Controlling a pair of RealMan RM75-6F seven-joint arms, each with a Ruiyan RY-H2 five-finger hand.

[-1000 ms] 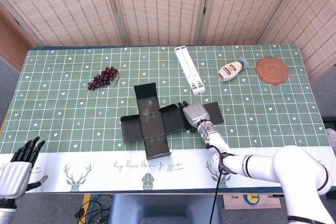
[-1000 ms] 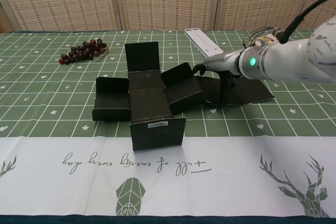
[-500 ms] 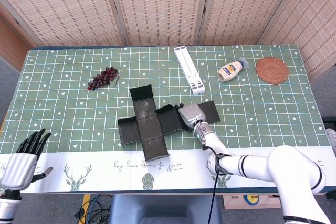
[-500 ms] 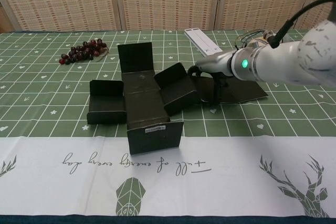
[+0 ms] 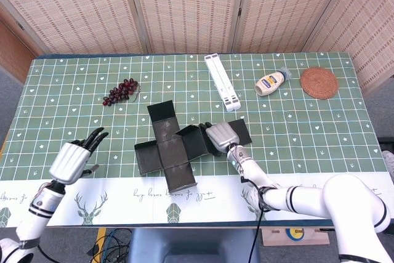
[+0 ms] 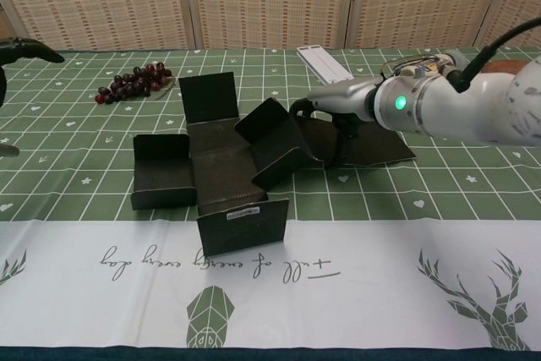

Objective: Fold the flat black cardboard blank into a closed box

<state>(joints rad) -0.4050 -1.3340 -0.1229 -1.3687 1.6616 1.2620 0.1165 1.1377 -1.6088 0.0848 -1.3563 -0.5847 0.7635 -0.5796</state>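
One blank (image 5: pixel 169 146), cross-shaped, mid-table, its four side flaps partly raised. One grape bunch (image 5: pixel 120 90), one white stand (image 5: pixel 222 82), one bottle (image 5: pixel 271 82), one coaster (image 5: pixel 319 82), all behind it.

Since a second ago the blank has slid left and turned slightly; its right flap stands steeper. Right hand (image 5: pixel 219 138) presses that flap, fingers curled onto the cardboard. Left hand (image 5: pixel 75 160) has moved inward over the table's left part, fingers apart, holding nothing.
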